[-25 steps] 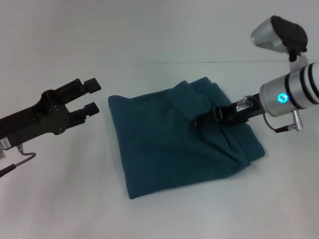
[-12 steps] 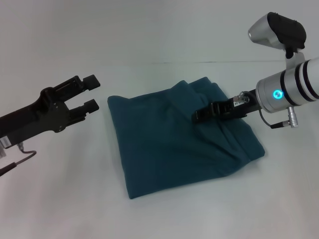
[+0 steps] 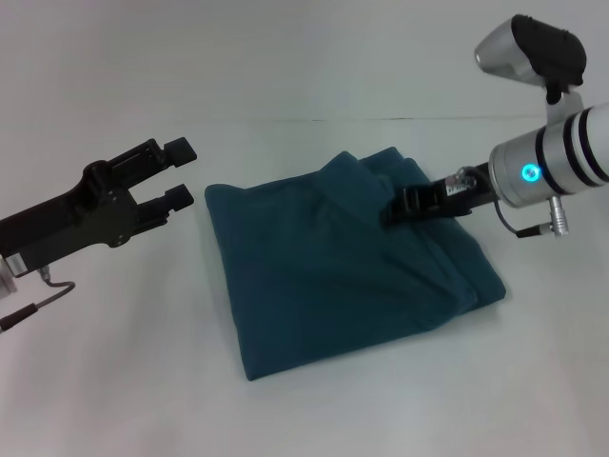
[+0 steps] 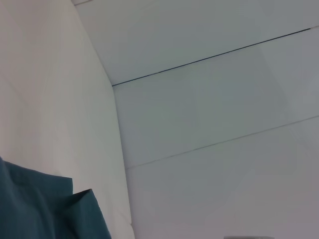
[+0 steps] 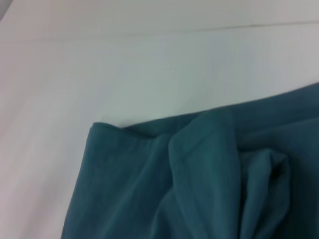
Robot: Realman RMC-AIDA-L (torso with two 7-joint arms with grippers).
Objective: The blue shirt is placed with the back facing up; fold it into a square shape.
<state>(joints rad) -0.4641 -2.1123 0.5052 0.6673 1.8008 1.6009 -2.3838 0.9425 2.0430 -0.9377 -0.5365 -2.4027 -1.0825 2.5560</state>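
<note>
No readable text, label, brand or number anywhere. Shirt point(image 3: 352, 267) plain teal on every visible side, no lettering showing. Small pale tag on right arm point(image 3: 462, 181) above the shirt's far right part, too small to read. Glowing blue ring on that arm, a light, not a sign.

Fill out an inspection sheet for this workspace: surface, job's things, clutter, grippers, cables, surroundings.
Surface: white table, bare around the cloth.
Job's things: blue shirt folded into a rough square, rumpled at its far right corner.
Clutter: nothing seen.
Grippers: left gripper open, off the shirt's left edge; right gripper over the shirt's far right part, grasp unclear.
Cables: thin cable under the left arm; one loops under the right wrist.
Surroundings: plain white wall.
</note>
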